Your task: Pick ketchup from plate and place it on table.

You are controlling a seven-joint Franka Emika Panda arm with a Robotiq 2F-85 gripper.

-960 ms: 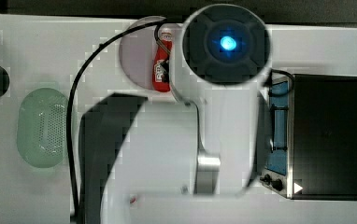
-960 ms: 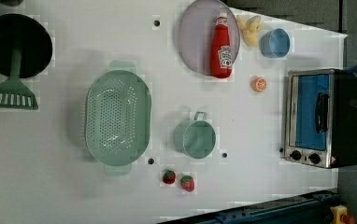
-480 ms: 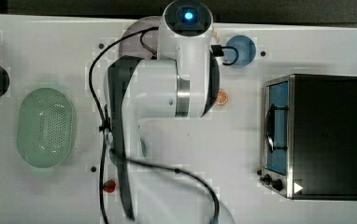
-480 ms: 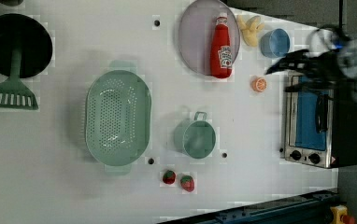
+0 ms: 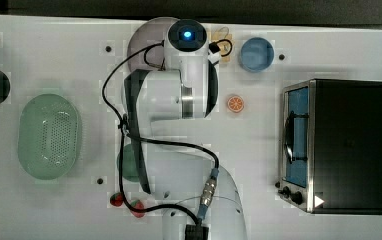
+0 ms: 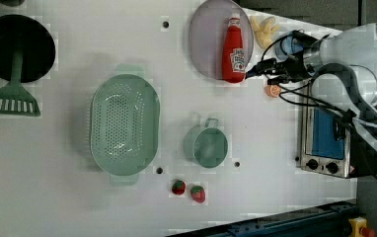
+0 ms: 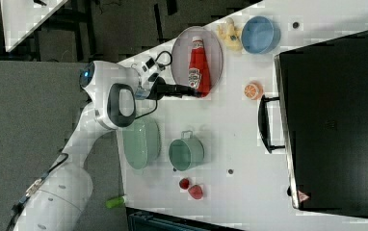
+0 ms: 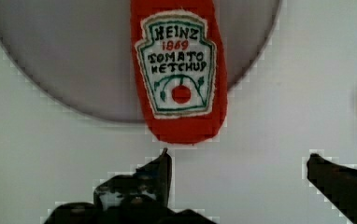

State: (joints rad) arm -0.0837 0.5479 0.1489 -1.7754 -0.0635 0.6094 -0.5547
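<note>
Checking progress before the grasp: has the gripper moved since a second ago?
Yes. In the left view the gripper has come in from the right, past the toaster oven, to the ketchup's base.

We saw the white jointed robot arm [image 7: 110, 103] reaching out level above the surface, its black cable looping along the upper link. At its tip the black two-fingered gripper [image 8: 237, 163] stood with its jaws spread wide and nothing between them; both dark fingertips [image 8: 163, 161] showed clearly in the wrist view.
</note>
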